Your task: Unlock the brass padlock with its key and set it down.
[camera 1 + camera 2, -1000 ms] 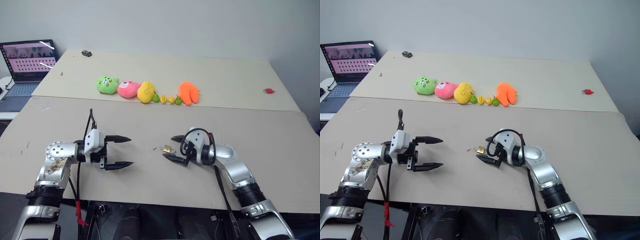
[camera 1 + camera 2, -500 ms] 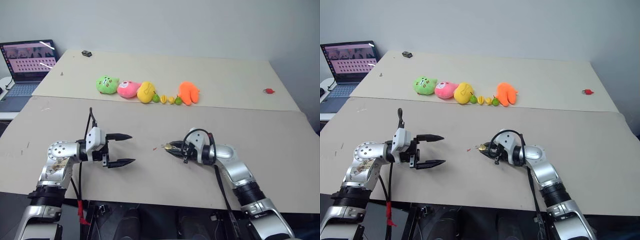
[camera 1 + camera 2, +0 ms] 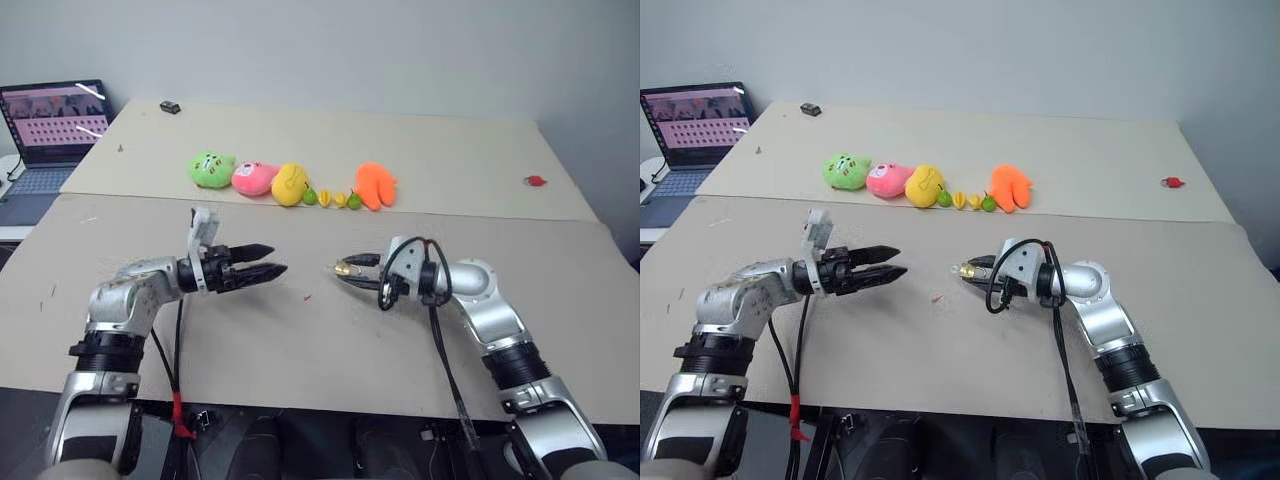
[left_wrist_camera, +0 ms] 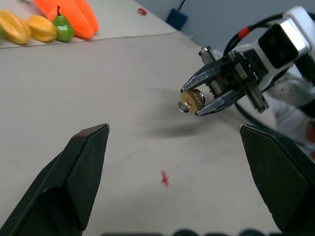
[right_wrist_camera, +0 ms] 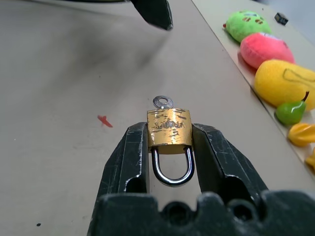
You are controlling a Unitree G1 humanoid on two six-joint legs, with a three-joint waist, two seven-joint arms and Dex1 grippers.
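padlock: brass padlock [image 5: 169, 128] clamped by its two sides between the right gripper's fingers, held up off the desk, shackle end toward the wrist, body end out past the fingertips
shackle: silver U [image 5: 172, 167] sits in the gap between the two fingers, looks seated in the body
key: round silver key [image 5: 162, 102] head sticks out of the padlock's far face; in the left wrist view it shows as a small silver disc on the brass end
right gripper: right gripper [image 3: 352, 272] narrowed onto the padlock, fingers pointing across toward the left gripper, roughly level above the desk
left gripper: left gripper [image 3: 270, 259] fingers spread wide, holding nothing; tips point at the padlock, a clear gap between the two grippers
left fingers: black fingers [image 4: 81, 162] frame the padlock and right gripper in the left wrist view, apart from both
red mark: tiny red speck [image 3: 306, 296] on the desk below and between the grippers, touching neither
desk: beige desk [image 3: 330, 350] under both arms; a second desk panel [image 3: 450, 150] butts against it further back
plush row: green plush [image 3: 213, 168], pink plush [image 3: 255, 177], yellow plush [image 3: 290, 184], orange plush [image 3: 376, 185] in a line on the back panel, well apart from the padlock
toy fruits: small toy fruits [image 3: 332, 198] between the yellow and orange plush
red object: small red object [image 3: 536, 181] near the back panel's right edge
black item: small black item [image 3: 170, 107] at the back left corner
laptop: open laptop [image 3: 52, 125] off the desk's left, screen lit
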